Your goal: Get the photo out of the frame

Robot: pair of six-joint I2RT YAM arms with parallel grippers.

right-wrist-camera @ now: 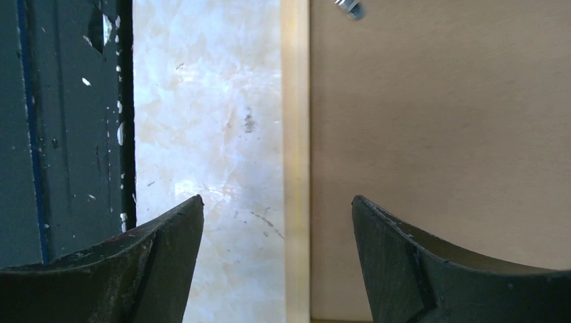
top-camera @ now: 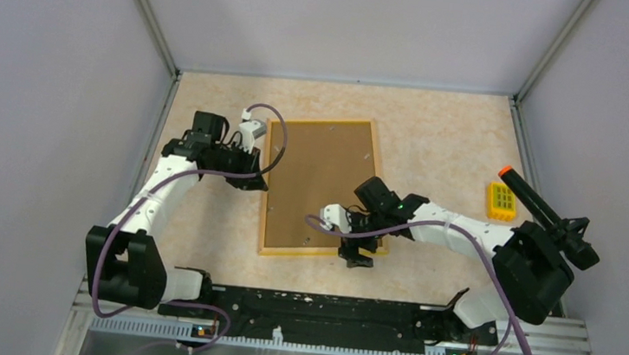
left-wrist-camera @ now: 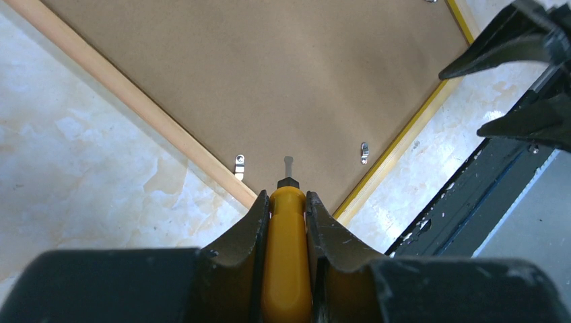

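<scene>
Top external view: the frame (top-camera: 319, 187) lies flat in the middle of the table (top-camera: 436, 146), brown back up and front hidden against the surface; the left gripper (top-camera: 250, 180) sits at its left edge, the right gripper (top-camera: 357, 258) at its near right corner; well to the right lie a small yellow block (top-camera: 501, 201) and, just beside it, a black tool with an orange tip (top-camera: 535, 201).

Left wrist view: the left gripper (left-wrist-camera: 288, 202) is clamped on a yellow-handled screwdriver (left-wrist-camera: 287, 262); its blade points over the frame's brown back (left-wrist-camera: 283, 81) close to a corner, between two small metal tabs (left-wrist-camera: 239, 165); contact cannot be judged.

Right wrist view: the right gripper (right-wrist-camera: 277, 199) is spread wide and holds nothing; its fingers (right-wrist-camera: 155, 256) straddle the frame's light wooden rim (right-wrist-camera: 296, 134), one over table, one over brown back.
</scene>
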